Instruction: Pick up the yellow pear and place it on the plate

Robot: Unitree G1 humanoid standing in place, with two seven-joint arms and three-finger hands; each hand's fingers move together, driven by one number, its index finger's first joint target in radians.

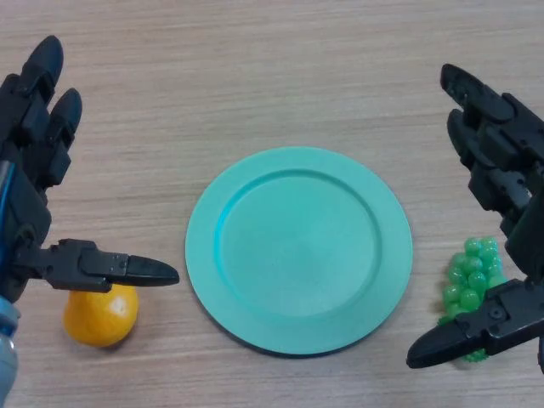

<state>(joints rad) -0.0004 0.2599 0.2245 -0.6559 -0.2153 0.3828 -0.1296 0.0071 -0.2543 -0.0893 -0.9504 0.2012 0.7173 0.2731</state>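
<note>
While the plate (297, 248) lies bare at mid-tabletop, the yellow pear (100, 314) sits near the front-left corner: smooth, rounded, likely light and firm; best cupped around its widest part. Left hand (38, 187) hovers above it, fingers straight, thumb over the fruit. Right hand (497, 195) open, above green grapes (472, 280).
</note>
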